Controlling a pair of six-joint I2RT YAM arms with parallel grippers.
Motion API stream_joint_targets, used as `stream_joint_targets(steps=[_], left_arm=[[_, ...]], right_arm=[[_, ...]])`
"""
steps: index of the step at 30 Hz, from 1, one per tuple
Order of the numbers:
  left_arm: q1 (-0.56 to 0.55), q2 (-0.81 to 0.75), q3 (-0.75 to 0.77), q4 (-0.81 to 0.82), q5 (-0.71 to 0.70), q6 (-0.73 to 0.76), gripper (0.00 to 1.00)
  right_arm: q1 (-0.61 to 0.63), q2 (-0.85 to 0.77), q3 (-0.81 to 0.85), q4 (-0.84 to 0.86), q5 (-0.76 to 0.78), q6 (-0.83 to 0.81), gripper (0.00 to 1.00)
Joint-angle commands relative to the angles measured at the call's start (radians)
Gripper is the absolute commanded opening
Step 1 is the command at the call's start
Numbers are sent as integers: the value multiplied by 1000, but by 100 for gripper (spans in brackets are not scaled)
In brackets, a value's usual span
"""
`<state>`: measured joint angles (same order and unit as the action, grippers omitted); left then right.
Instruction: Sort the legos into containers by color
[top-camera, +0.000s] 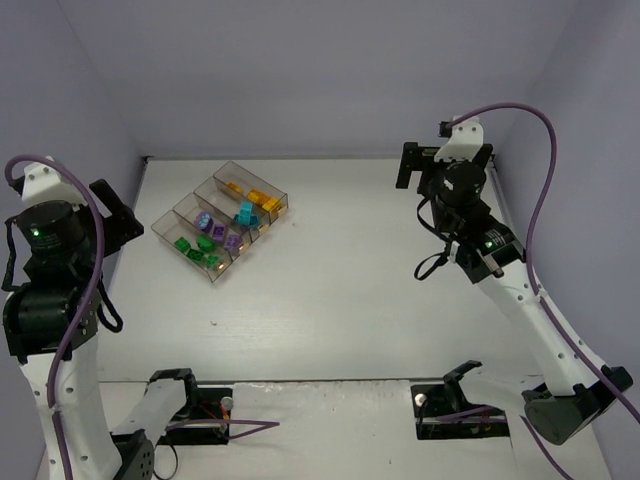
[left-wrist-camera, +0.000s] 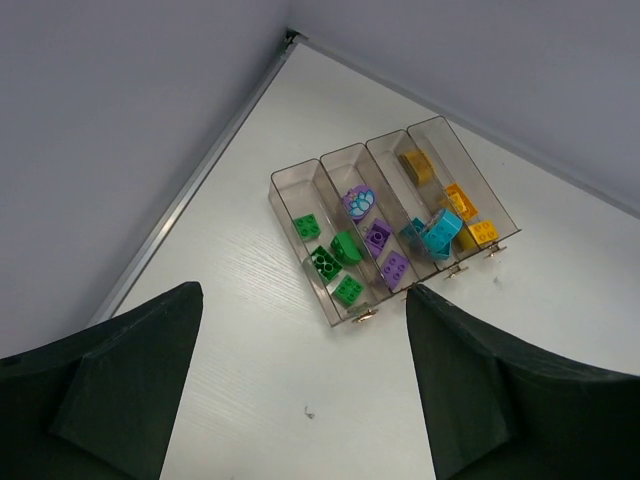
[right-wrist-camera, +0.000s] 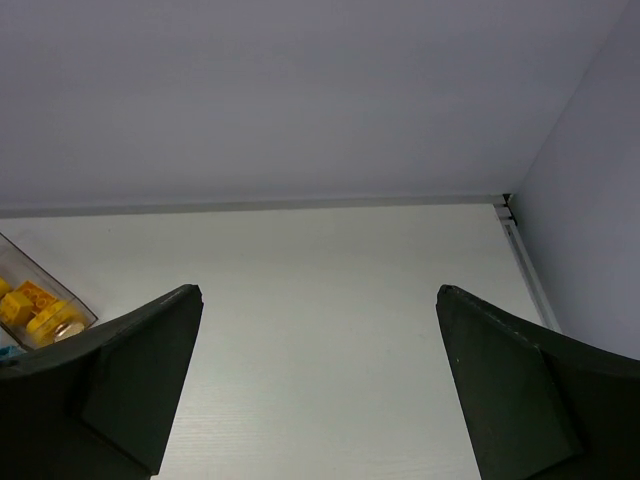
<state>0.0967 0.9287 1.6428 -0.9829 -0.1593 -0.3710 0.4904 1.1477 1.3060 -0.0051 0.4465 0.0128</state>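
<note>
The legos (left-wrist-camera: 378, 236) are seen inside the containers (left-wrist-camera: 293, 192); the left gripper (left-wrist-camera: 303, 300) and right gripper (right-wrist-camera: 318, 295) are spread, empty, well apart from them.

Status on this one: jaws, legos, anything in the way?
Left gripper and right gripper: jaws open, empty. Legos in the containers, grouped green, purple, cyan, yellow; one cyan brick sits high. Nothing in the way.

The containers (left-wrist-camera: 292, 195) sit near the left wall (top-camera: 60, 100); open table (top-camera: 360, 280) to their right leaves wide passing room.
</note>
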Motion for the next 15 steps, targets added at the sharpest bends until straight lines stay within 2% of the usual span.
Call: stream_joint_targets(steps=[1, 15], left_arm=[[-9, 39, 52, 7, -8, 7, 76], [-17, 78, 106, -11, -92, 24, 76]], right_arm=[[0, -55, -20, 50, 35, -13, 100], [0, -102, -53, 74, 66, -30, 100]])
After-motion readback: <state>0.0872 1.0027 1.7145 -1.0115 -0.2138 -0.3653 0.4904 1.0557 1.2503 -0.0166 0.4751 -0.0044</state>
